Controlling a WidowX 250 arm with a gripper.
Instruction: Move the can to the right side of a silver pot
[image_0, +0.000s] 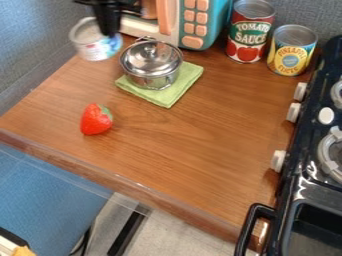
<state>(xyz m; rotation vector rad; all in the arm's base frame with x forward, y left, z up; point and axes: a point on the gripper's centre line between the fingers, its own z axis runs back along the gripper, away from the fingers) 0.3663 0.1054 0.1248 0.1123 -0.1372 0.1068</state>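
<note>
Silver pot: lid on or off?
On. The lid covers the top of the silver pot, handle facing up.

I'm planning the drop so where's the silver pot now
Camera view, upper left: the silver pot sits on the green cloth, just in front of the toy microwave.

cans (94, 49): 3 | pot (152, 79): 1 | cloth (167, 98): 1 | strawberry (95, 120): 1 | microwave (209, 22): 1 | stove (306, 186): 1

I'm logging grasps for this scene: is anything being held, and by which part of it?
The gripper appears to hold the white-and-blue can near its top rim, on the side toward the silver pot.
</note>
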